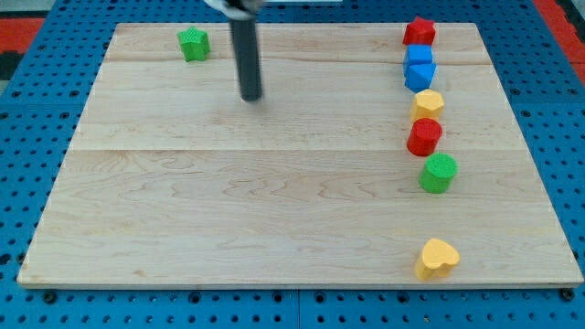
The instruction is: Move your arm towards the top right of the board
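My dark rod comes down from the view's top, and my tip [251, 96] rests on the wooden board [228, 201] in its upper left-middle part. A green star block [193, 43] lies up and to the left of my tip. Far to the right runs a column of blocks: a red star block [420, 32] at the top, two blue blocks [420, 67] touching below it, a yellow hexagon block [427, 102], a red cylinder block [424, 137] and a green cylinder block [438, 173]. My tip touches no block.
A yellow heart block [437, 259] lies near the board's bottom right. The board sits on a blue pegboard table [27, 155]; a red surface [23, 32] shows at the view's top left.
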